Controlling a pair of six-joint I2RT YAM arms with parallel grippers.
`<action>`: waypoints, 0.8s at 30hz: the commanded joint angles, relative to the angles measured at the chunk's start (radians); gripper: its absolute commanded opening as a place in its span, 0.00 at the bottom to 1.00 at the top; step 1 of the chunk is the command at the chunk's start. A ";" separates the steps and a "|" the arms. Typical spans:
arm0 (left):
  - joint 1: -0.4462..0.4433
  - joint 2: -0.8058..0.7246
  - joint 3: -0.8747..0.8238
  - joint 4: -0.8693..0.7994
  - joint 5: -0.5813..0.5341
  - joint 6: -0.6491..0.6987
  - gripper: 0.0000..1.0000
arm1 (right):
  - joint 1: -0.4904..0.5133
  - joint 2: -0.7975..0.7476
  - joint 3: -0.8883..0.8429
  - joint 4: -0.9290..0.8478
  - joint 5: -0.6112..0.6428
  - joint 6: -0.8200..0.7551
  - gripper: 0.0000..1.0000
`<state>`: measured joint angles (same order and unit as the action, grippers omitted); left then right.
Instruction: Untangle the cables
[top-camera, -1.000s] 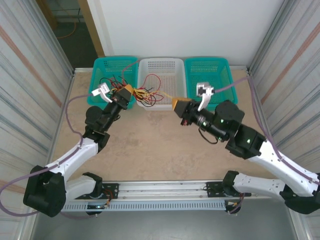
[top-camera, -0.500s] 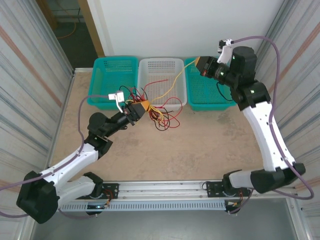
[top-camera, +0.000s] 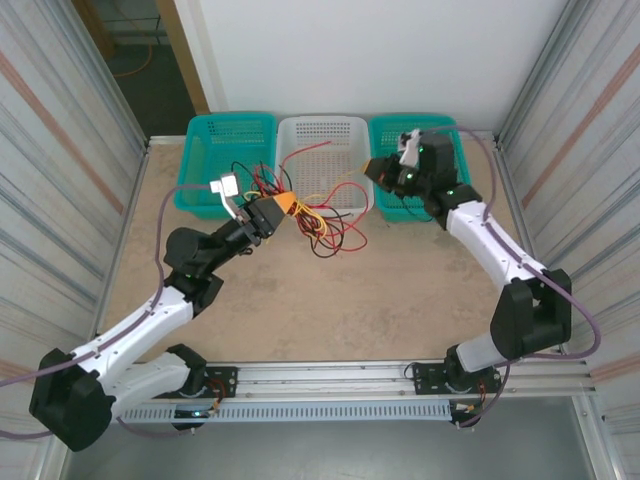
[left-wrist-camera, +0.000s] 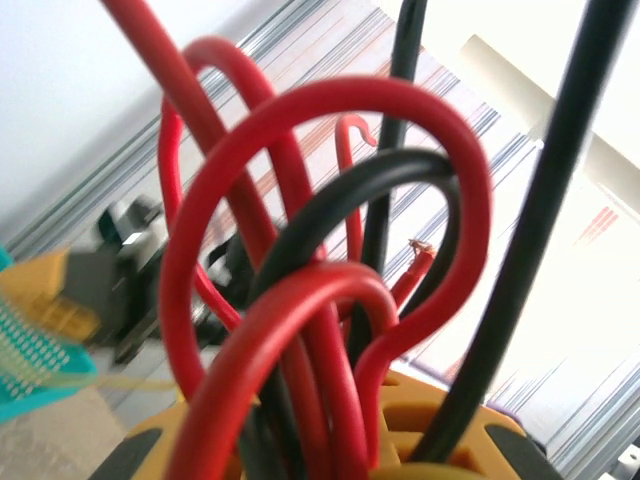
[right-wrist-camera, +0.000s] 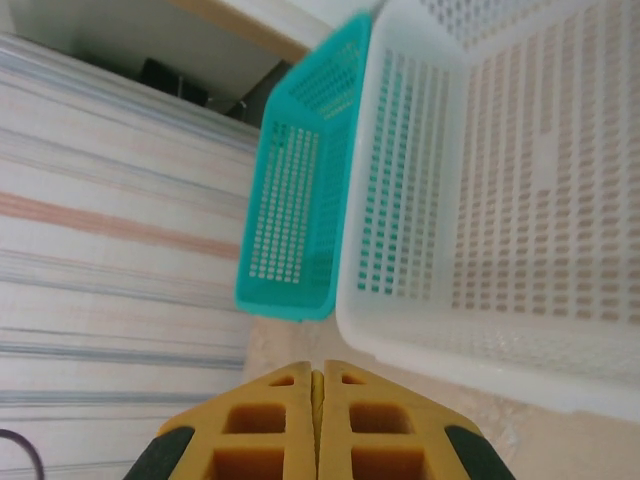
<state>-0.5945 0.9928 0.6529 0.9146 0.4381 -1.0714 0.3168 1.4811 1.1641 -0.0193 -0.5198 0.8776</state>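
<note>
"Starting at the tools: entries?"
"Left gripper: clamped on the cables, with red and black loops rising from its fingers. Right gripper: pads together, a yellow wire seen between them in its wrist view."
"Item location?"
"The tangle sits at the left gripper, over the table by the white basket's near edge. One yellow strand runs from it towards the right gripper, long axis left to right. I judge the right arm nearer that strand's far end."
"Surroundings?"
"Tan tabletop. Left teal basket and right teal basket flank the white one. Corrugated walls on both sides."
</note>
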 joint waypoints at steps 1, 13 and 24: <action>-0.020 -0.053 0.092 0.101 -0.109 0.088 0.00 | 0.094 0.019 -0.094 0.199 0.129 0.067 0.00; 0.128 0.044 0.169 0.049 -0.423 0.377 0.00 | 0.594 -0.316 -0.490 0.234 0.501 0.145 0.00; 0.228 0.107 0.041 0.010 -0.378 0.385 0.00 | 0.884 -0.746 -0.165 -0.258 0.998 -0.175 0.00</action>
<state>-0.3721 1.0924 0.7383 0.8951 0.0643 -0.7055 1.1976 0.7765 0.8825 -0.1356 0.2790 0.8692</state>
